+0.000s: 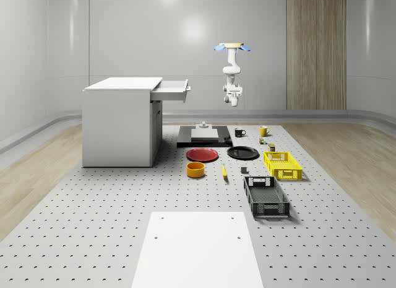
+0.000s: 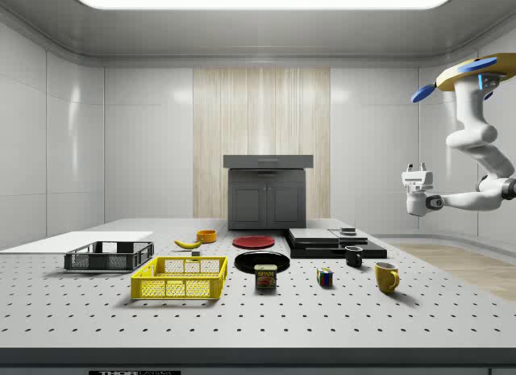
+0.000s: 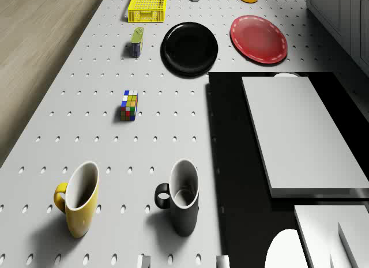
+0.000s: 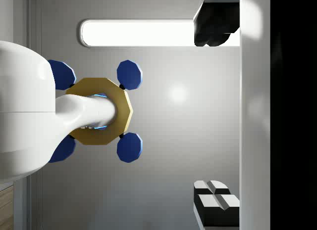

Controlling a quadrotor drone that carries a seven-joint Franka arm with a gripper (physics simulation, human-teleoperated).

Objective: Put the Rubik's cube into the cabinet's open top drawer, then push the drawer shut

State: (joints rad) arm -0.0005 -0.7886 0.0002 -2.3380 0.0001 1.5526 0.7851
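Whole-scene view: drone (image 1: 232,48) hovers high above the far end of the tabletop (image 1: 111,226), past the black mug (image 1: 239,132), arm hanging below it, tool (image 1: 232,101) in the air at about the height of the cabinet's (image 1: 120,124) open top drawer (image 1: 170,90), well apart from it. Side view: drone (image 2: 476,71) airborne at the side view's right, tool (image 2: 417,170) pointing up, holding nothing, finger gap cannot tell. Rubik's cube (image 2: 324,277) sits on the tabletop between the spam can (image 2: 265,277) and the yellow mug (image 2: 386,277). Drone view: Rubik's cube (image 3: 130,105) lies on bare tabletop beyond the yellow mug (image 3: 79,204), near the black plate (image 3: 189,48). Wrist view: camera looks up at the drone (image 4: 101,111) against the ceiling.
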